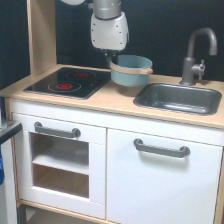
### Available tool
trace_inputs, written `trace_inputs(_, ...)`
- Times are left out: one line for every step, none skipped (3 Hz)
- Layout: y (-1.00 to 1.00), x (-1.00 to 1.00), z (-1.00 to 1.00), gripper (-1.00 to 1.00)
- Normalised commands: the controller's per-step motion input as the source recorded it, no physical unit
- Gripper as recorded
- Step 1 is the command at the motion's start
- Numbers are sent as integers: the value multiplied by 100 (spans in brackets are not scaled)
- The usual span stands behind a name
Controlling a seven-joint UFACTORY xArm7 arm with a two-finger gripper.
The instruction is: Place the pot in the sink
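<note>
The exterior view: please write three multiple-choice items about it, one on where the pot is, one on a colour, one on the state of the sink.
1. Where is the pot?
A. Inside the sink
B. Between the stovetop and the sink, under the gripper
C. On the shelf behind the cabinet window

2. What colour are the rings on the stovetop?
A. Red
B. Green
C. White

3. What is the state of the sink?
A. Full of dishes
B. Covered with a lid
C. Nothing shows in it

Answers:
1 B: the pot sits beside the sink's far corner on the exterior view's left, right of the stovetop, with the gripper at its rim.
2 A: the rings are red on black.
3 C: only the bare dark grey basin shows.
</note>
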Motion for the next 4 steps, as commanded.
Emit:
trace_inputs(44,99,-79,-100)
trace_inputs(45,99,-86,-100)
trace_inputs(30,96,-84,-100)
trace_inputs(28,75,-80,-100)
